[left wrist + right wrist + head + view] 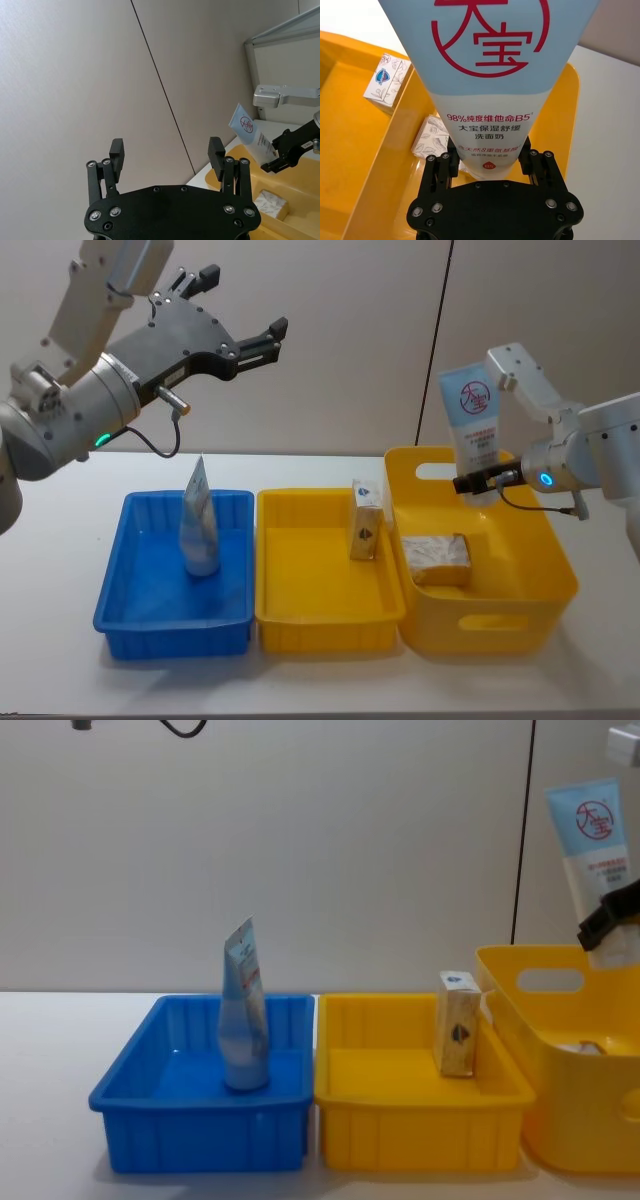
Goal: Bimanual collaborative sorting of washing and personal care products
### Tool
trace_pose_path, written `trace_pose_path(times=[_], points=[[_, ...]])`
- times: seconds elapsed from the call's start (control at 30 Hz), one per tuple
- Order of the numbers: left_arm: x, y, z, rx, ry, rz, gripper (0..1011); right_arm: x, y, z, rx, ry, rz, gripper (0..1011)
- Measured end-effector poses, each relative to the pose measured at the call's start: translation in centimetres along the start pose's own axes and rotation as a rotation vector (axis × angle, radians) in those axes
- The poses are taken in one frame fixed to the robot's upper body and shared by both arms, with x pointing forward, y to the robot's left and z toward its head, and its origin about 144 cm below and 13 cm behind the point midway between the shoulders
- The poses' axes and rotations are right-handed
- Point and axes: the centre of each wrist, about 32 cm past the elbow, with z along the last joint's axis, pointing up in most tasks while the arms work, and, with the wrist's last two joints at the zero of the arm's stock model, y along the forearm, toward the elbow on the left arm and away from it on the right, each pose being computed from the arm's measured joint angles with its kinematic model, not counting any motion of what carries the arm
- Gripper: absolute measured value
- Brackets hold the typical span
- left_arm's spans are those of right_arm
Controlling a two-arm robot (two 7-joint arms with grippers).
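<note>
My right gripper (478, 481) is shut on the lower end of a white and pale-blue tube (473, 420) with red print, holding it upright above the yellow tub (530, 590); the tube also shows in the right wrist view (490, 75) and chest view (598, 850). A second tube (199, 523) stands on its cap in the blue tray (130, 600). One beige carton (366, 520) stands against the right wall of the yellow tray (310, 615). Another carton (436, 558) lies in the tub. My left gripper (240, 315) hangs open high above the blue tray, empty.
The three containers sit side by side on a white table (60, 540), blue tray left, yellow tray middle, tub right. A plain wall with a dark vertical seam (440, 340) stands behind. Bare table lies left of and in front of the trays.
</note>
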Motion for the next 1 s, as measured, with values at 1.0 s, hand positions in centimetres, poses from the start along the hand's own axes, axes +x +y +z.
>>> trace_pose_path(times=[1.0], points=[[0.0, 0.0, 0.0, 0.0, 0.0, 0.0, 1001, 0.36, 0.46, 0.03, -0.024, 0.016, 0.0, 832]])
